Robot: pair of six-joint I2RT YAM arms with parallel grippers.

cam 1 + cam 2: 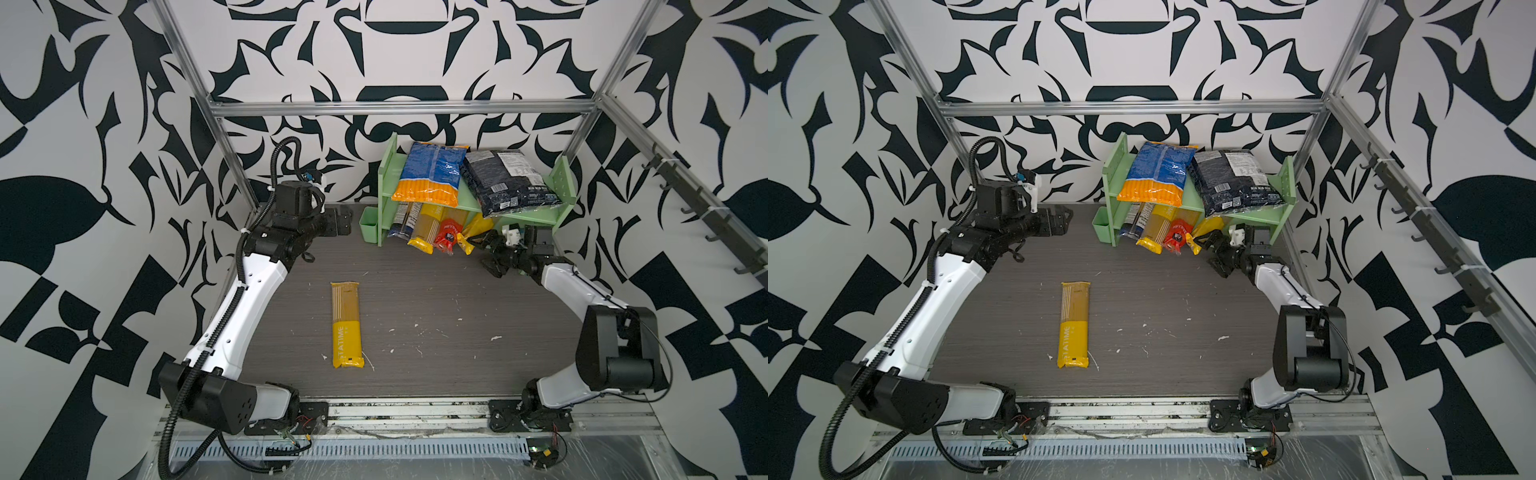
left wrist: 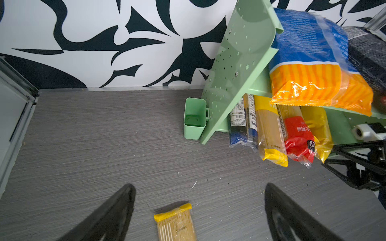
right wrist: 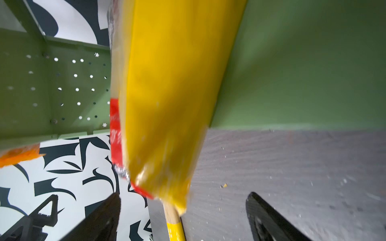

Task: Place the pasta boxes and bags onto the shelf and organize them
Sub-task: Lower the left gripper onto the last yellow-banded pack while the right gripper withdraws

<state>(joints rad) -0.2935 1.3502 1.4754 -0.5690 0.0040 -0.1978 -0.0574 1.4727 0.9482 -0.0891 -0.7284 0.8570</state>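
Gray wood-grain desk (image 1: 436,299), patterned walls (image 1: 83,124) | 1 yellow spaghetti pack (image 1: 347,326) flat mid-desk, long axis front-to-back | rest sit on green shelf (image 1: 388,166) | left pincer (image 2: 199,185) wide open, empty, nearer; pack lies frontward of it | right pincer (image 3: 184,195) open, empty, at shelved yellow pack (image 3: 167,94) tip

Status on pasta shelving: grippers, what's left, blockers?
Left gripper open, empty. Right gripper open, at end of tilted yellow pack in shelf. One yellow spaghetti pack on table, unshelved. Nothing blocks it.
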